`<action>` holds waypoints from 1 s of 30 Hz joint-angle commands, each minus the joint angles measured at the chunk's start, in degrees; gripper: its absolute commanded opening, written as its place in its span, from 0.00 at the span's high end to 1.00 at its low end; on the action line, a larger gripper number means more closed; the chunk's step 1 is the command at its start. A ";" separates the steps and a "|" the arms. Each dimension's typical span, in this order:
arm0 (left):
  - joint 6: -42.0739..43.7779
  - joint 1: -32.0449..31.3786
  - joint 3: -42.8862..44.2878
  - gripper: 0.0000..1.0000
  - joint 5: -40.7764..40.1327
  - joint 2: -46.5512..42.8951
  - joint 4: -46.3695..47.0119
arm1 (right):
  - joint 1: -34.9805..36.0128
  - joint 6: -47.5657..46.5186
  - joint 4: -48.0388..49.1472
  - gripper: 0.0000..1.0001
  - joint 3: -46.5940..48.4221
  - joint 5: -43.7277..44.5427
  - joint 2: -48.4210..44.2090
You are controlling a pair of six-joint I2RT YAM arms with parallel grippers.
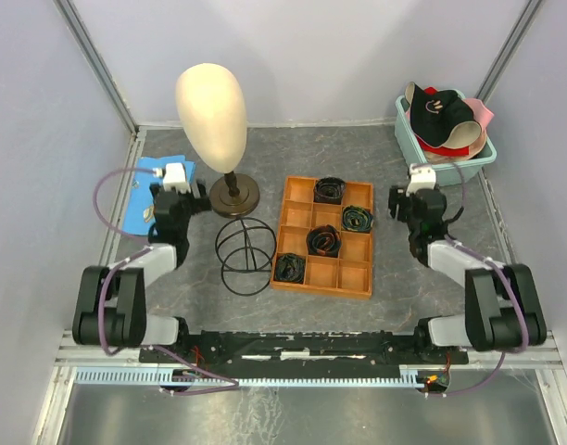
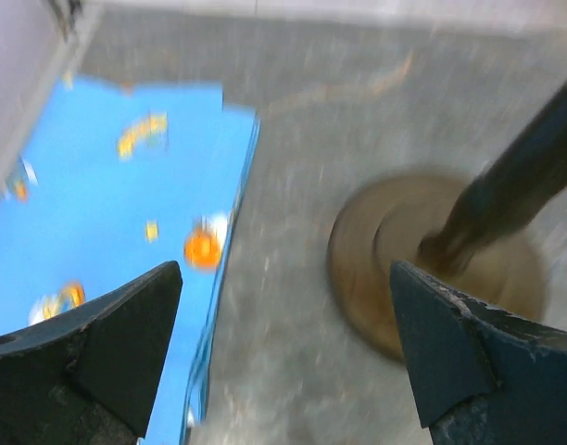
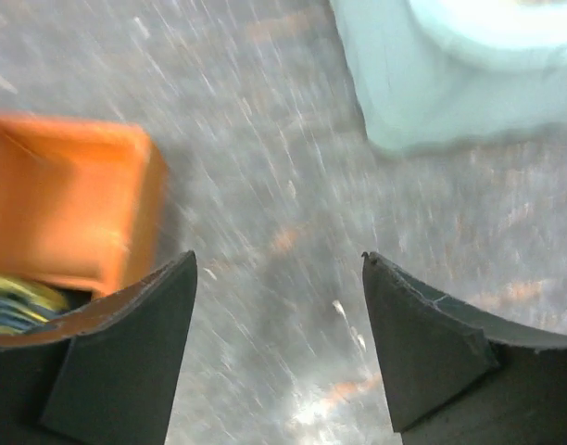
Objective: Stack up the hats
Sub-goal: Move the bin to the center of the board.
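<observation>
Inside far-right tub point(image 1: 403, 128) | hats point(image 1: 447, 119) piled | long axis diagonal, far-left to near-right

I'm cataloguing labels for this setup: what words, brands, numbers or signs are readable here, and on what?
No text is legible anywhere.
Black fabric cap in the teal plastic tub: pale curved emblem, too small to read.
Flat blue sheet: orange and yellow print, too blurred to read.

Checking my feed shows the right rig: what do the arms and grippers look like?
The left arm and right arm are black with pale grey segments, white wrist blocks and lilac cables. The left gripper and right gripper have dark, wedge-shaped fingers.
</observation>
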 commanded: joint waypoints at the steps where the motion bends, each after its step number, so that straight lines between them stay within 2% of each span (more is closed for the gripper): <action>1: -5.05 -0.06 13.70 0.03 3.11 -10.30 -21.22 | 3.54 3.57 -23.29 0.27 15.83 0.42 -8.72; 4: -10.44 -1.00 18.16 0.12 -0.13 -15.72 -32.43 | 6.54 8.46 -43.33 0.29 27.39 -0.45 -9.08; 6: -11.92 -2.44 18.95 0.17 -3.23 -20.15 -38.69 | 8.77 12.63 -50.09 0.30 31.44 -1.22 -10.11; 11: -15.57 -4.42 21.43 0.18 -10.41 -27.92 -52.82 | 13.32 19.66 -67.28 0.31 36.46 -3.20 -13.11; 14: -16.50 -4.55 25.33 0.18 -14.37 -28.53 -60.48 | 16.56 22.07 -78.46 0.49 38.42 -7.49 -13.98; 16: -16.74 -4.59 28.84 0.18 -19.41 -27.77 -64.17 | 18.75 24.62 -84.35 0.69 38.55 -8.91 -14.42; 19: -16.39 -4.31 35.55 0.17 -23.38 -25.13 -67.55 | 21.66 28.30 -88.09 0.91 37.45 -10.74 -14.90; 21: -15.71 -3.79 39.14 0.14 -22.83 -22.50 -69.00 | 23.60 30.55 -88.87 0.99 36.51 -11.46 -14.20; 27: -18.21 1.71 47.78 0.11 -11.74 -14.46 -72.31 | 32.19 37.70 -86.71 1.00 32.03 -10.72 -10.28; 30: -18.68 4.97 51.08 0.10 -9.56 -12.31 -73.78 | 32.62 39.40 -83.16 1.00 28.61 -10.63 -9.18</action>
